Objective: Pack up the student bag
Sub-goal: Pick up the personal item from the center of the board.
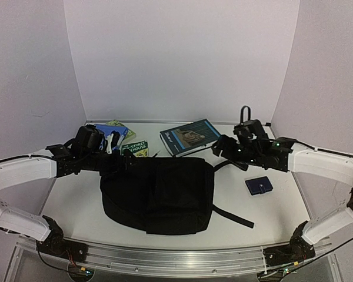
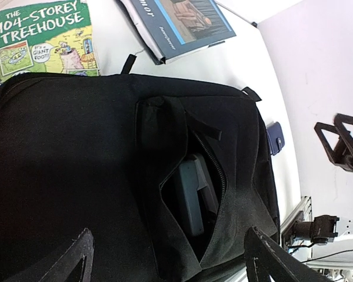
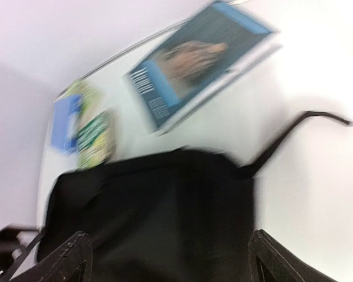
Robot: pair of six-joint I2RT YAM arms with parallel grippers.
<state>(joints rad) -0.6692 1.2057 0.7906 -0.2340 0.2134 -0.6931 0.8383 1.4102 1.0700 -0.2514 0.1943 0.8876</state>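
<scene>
The student bag (image 1: 159, 194), a big black backpack, lies flat in the middle of the table. My left gripper (image 1: 116, 160) hovers off its upper left corner, open, holding nothing. In the left wrist view the bag (image 2: 76, 176) fills the frame beneath the left gripper (image 2: 170, 261). Its front pocket gapes unzipped, with a grey flat object (image 2: 194, 194) inside. My right gripper (image 1: 220, 147) hangs open above the bag's upper right corner. The right wrist view is blurred, showing the bag (image 3: 153, 217) below the empty right gripper (image 3: 167, 261).
Behind the bag lie a green Treehouse book (image 1: 134, 147) (image 2: 44, 35), a blue-covered book (image 1: 190, 136) (image 2: 182, 23) and a blue notebook (image 1: 115, 130). A small dark-blue pouch (image 1: 259, 185) sits to the right. A bag strap (image 1: 232, 216) trails toward the front right.
</scene>
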